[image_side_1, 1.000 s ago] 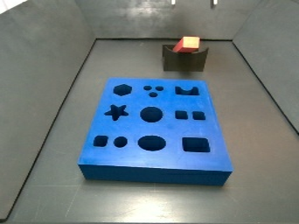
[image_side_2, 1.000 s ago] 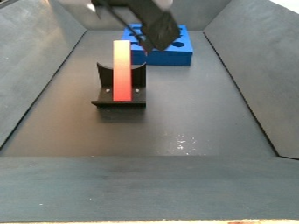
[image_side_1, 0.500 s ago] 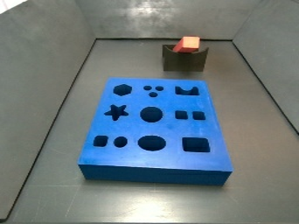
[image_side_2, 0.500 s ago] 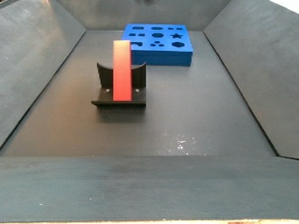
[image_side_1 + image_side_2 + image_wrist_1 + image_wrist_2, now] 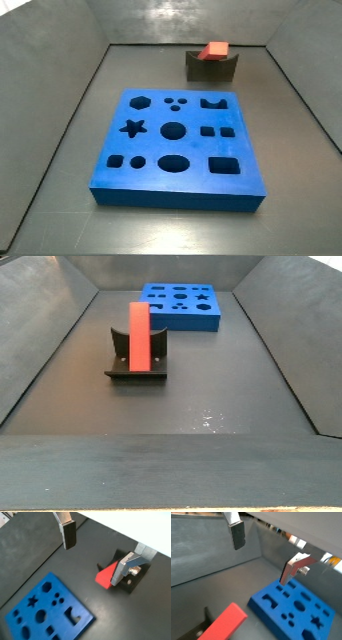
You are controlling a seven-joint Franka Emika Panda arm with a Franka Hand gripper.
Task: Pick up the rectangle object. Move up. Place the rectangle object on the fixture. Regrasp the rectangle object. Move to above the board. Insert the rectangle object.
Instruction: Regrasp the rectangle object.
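Red block left on its stand

The rectangle object (image 5: 139,335) is seen leaning upright on the fixture (image 5: 138,357), away from the board (image 5: 175,145). The gripper (image 5: 100,549) is held high above, fingers apart and empty. No writing is seen.

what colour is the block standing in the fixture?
Red-orange. The rectangle object shows best in a side view, upright in the fixture. The gripper is open, high above.

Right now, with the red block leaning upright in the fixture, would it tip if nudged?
Probably. The red block stands tall and narrow on the fixture, so a sideways nudge could topple it. It looks rigid and smooth, so possibly slippery. The pincer is open, well above, touching nothing.
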